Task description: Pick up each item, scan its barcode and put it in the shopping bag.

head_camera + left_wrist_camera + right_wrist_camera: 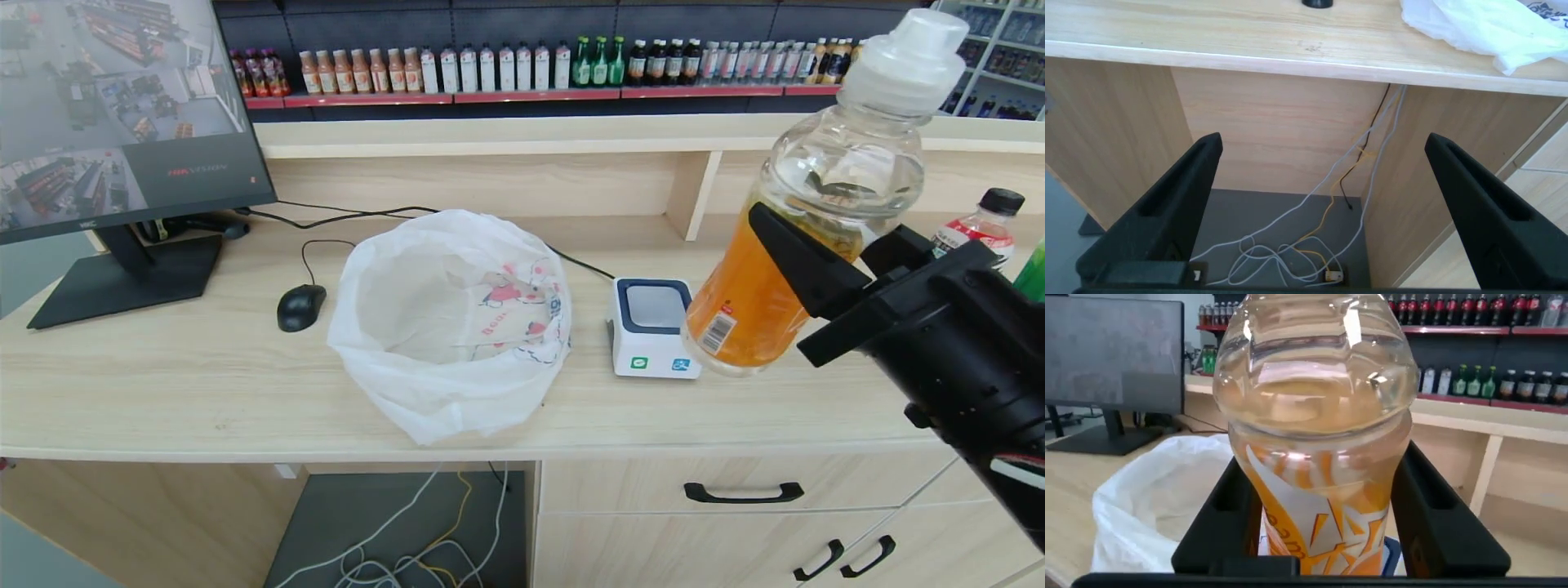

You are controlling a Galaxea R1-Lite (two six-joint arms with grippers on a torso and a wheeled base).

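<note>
**Right gripper (820,224) clamps a tilted drink bottle beside the scanner**

From where I stand, the right gripper's two black fingers are closed on either side of the orange drink bottle (833,171), about mid-body. The bottle hangs in the air over the right part of the wooden counter (163,384). It leans, with its white cap up and to the right and its base low, just beside the scanner (651,327). A barcode patch shows near its base.

A monitor (114,106) stands at the counter's left end. The white shopping bag (424,400) sits open-mouthed on the counter between the mouse (300,308) and the scanner. A black-capped bottle (984,224) stands at the far right, behind the arm.

The left gripper (1323,143) hangs above the level of the counter top with its jaws spread wide and nothing in them, facing the open bay where loose cables (1290,245) lie.
</note>
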